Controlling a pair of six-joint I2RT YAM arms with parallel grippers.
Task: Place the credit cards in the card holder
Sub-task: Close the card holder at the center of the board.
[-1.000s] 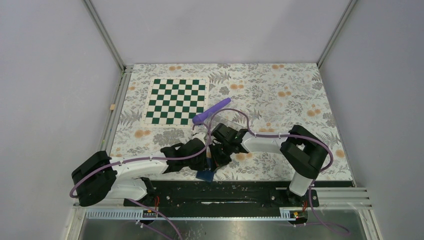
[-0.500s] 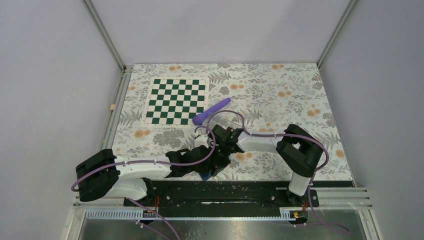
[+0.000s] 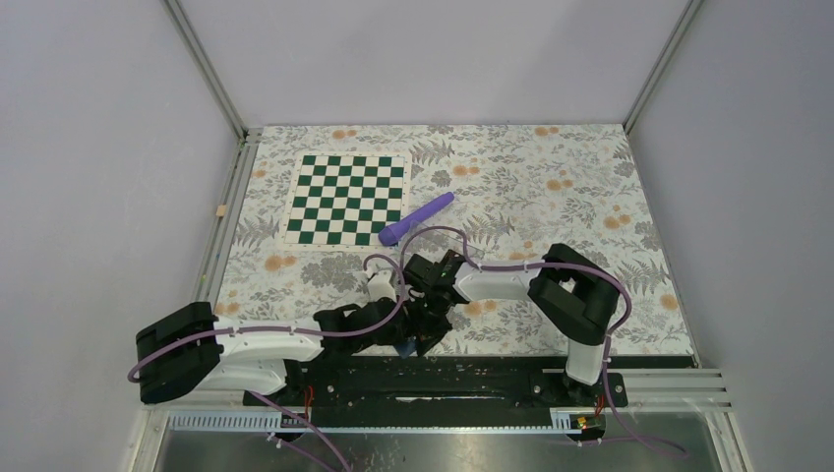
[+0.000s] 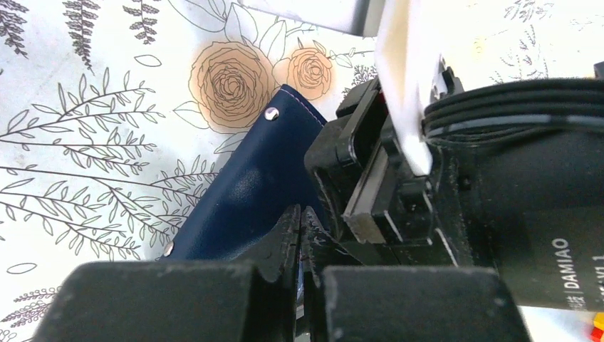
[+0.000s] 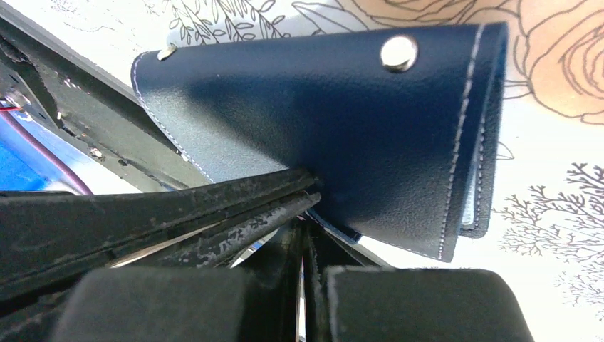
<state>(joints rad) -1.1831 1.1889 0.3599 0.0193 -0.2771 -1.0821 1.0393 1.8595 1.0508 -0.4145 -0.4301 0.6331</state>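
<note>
Card holder (image 5: 320,107) folded shut, 6 o'clock on table (image 3: 580,167), right by near edge. No loose cards in sight, so prob. near done; can't confirm cards inside. L gripper (image 4: 299,221) & R gripper (image 5: 303,278) both pinched closed, tips at its hem, grip unclear. Black rail (image 3: 443,372) crowds 6; open room toward 12–2.

White lettering "DAMIAO" is running sideways up the black housing (image 4: 541,214) at the right of the left wrist view; smaller characters beside it are running off-frame, unreadable
</note>
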